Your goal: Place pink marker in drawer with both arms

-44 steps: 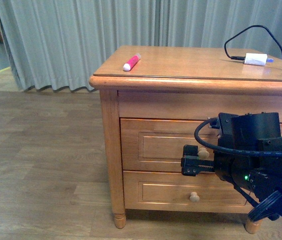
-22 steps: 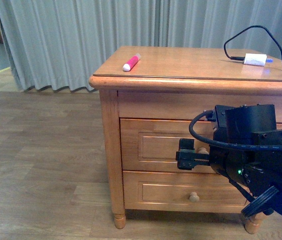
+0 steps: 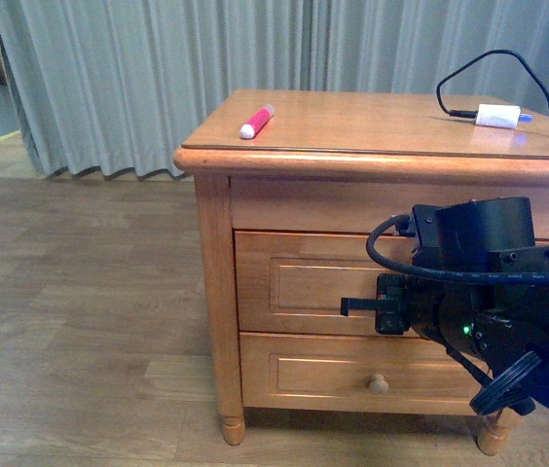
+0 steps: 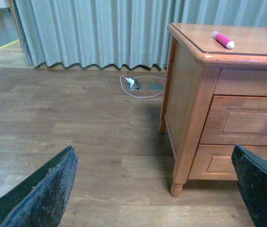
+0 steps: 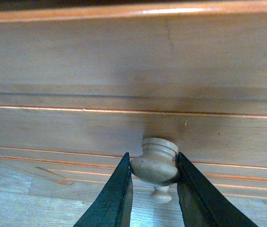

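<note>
The pink marker point(image 3: 256, 121) lies on the cabinet top near its left edge, also seen in the left wrist view point(image 4: 223, 39). The top drawer point(image 3: 294, 282) sits flush in the cabinet. My right gripper point(image 3: 384, 304) is at its front and hides the knob in the front view. In the right wrist view the round wooden knob point(image 5: 156, 166) is pinched between both black fingers point(image 5: 114, 198) of the right gripper point(image 5: 155, 172). My left gripper point(image 4: 155, 189) hangs open over the floor, left of the cabinet, with nothing between its fingers.
A white charger plug point(image 3: 497, 115) with a black cable lies at the cabinet top's right rear. The lower drawer point(image 3: 304, 372) with its knob point(image 3: 379, 383) is below. Curtains point(image 3: 158, 78) hang behind. A cable and floor socket point(image 4: 140, 86) lie beside the cabinet.
The right gripper has risen slightly, rolled and closed round the top drawer's knob, which no longer shows in the front view. The drawer front and marker have not moved.
</note>
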